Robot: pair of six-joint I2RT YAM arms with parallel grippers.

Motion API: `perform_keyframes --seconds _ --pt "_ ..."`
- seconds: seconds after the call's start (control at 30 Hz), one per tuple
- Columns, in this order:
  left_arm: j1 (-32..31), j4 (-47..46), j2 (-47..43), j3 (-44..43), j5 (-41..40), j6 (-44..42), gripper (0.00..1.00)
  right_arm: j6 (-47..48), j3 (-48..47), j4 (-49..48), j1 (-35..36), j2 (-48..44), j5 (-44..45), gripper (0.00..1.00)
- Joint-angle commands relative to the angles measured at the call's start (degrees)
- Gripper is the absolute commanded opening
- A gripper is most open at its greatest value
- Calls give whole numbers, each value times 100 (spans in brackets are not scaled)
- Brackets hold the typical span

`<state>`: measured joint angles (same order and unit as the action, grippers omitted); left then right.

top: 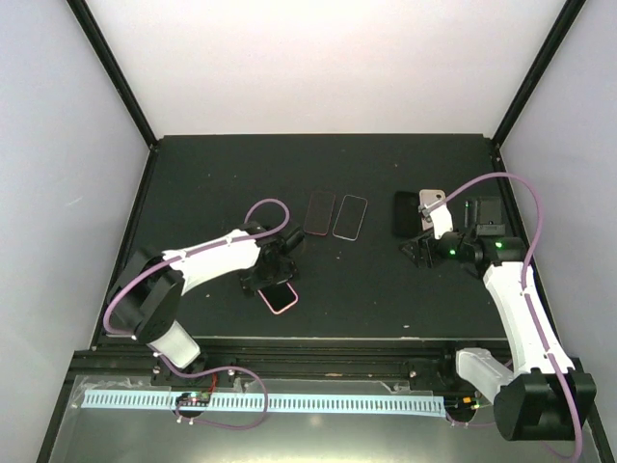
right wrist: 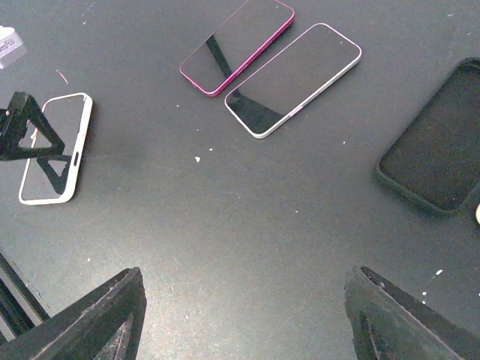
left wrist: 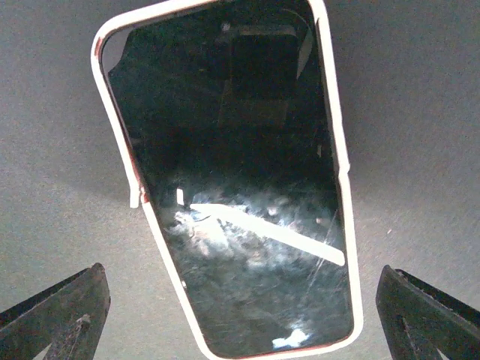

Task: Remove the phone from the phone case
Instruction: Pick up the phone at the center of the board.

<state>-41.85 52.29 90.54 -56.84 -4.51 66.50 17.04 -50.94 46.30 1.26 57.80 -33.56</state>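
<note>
A phone in a white case with a pink-red edge (top: 279, 297) lies screen up on the black mat near the front. In the left wrist view it (left wrist: 232, 180) fills the frame, and its dark, scratched screen reflects light. My left gripper (top: 273, 273) (left wrist: 240, 274) is open and hovers just above it, one finger on each side of its near end, not touching. My right gripper (top: 419, 253) (right wrist: 246, 277) is open and empty over bare mat. The cased phone also shows in the right wrist view (right wrist: 56, 148), partly behind the left gripper's fingers.
A pink phone (top: 320, 207) (right wrist: 238, 45) and a silver-edged phone (top: 350, 215) (right wrist: 294, 79) lie side by side mid-mat. A black case (top: 405, 212) (right wrist: 442, 146), a pale phone-like item (top: 431, 200) and another dark item (top: 485, 214) lie near the right gripper.
</note>
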Motion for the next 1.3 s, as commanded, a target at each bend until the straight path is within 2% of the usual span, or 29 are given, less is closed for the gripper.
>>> perform_keyframes --seconds 0.0,0.3,0.8,1.03,1.2,1.27 --pt "80 369 303 -509 109 568 99 205 -74 -1 -4 88 -197 74" --pt "444 94 631 -419 603 721 99 216 -57 4 -9 43 -213 77" --pt "1070 -485 1069 7 936 574 99 274 -74 89 -3 91 -379 77" --pt "1108 -853 1207 206 1072 554 84 265 -74 81 -9 125 -325 77" --pt "1083 -946 1175 207 1099 411 66 270 -67 57 -3 128 -301 77" --pt "983 -706 1038 -1 1012 289 63 281 -41 31 -10 98 -311 77"
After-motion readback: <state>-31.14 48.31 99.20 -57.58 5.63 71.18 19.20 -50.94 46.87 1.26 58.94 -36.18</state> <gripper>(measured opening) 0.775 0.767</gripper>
